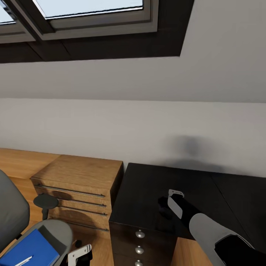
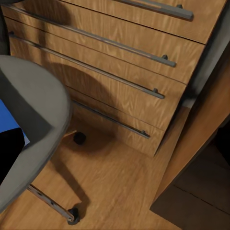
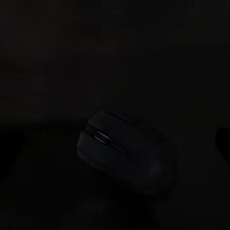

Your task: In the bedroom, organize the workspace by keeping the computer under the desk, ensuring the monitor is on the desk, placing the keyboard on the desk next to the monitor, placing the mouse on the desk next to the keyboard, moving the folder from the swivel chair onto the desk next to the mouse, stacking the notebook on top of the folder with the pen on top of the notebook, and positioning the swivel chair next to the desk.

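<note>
1. The right gripper hangs low over the long black desk; whether its fingers stand apart or together cannot be told.
2. The small black rounded mouse lies on the dark desktop beneath it.
3. The flat bright blue folder rests on the grey padded swivel chair, beside a light wooden drawer cabinet.
4. The left gripper sits near the chair, its state unclear.

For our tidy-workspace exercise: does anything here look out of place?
Yes. The folder lies on the chair seat instead of the desk, with a pen on it.
</note>
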Robot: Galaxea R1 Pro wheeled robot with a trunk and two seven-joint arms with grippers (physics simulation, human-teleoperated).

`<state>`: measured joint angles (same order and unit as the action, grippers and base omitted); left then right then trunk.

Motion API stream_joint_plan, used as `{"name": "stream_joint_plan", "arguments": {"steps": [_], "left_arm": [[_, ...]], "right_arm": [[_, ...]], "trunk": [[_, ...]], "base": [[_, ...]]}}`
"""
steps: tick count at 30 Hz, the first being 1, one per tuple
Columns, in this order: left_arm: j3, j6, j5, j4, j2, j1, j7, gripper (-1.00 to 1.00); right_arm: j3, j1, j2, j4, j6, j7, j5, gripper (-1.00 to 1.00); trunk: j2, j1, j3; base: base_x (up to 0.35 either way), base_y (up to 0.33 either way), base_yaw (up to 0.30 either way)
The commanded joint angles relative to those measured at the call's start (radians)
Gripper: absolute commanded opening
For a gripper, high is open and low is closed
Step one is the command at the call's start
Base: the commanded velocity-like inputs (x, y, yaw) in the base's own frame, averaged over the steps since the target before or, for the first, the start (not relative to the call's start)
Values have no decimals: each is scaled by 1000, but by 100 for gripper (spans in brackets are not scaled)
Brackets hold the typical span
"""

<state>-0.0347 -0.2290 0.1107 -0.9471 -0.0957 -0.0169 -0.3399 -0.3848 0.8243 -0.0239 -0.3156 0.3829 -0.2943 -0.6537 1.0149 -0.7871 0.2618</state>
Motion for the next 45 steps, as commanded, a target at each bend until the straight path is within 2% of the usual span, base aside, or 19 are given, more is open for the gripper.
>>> {"name": "stream_joint_plan", "arguments": {"steps": [1, 45], "left_arm": [[-3, -4, 10, -1, 1, 0, -4, 100], [-3, -4, 9, -1, 1, 0, -4, 100]], "right_arm": [[-8, 1, 1, -2, 4, -8, -10, 100], [-5, 1, 1, -2, -1, -5, -12, 100]], "trunk": [[8, -4, 4], [316, -173, 142]], "base": [[0, 0, 0], [0, 0, 0]]}}
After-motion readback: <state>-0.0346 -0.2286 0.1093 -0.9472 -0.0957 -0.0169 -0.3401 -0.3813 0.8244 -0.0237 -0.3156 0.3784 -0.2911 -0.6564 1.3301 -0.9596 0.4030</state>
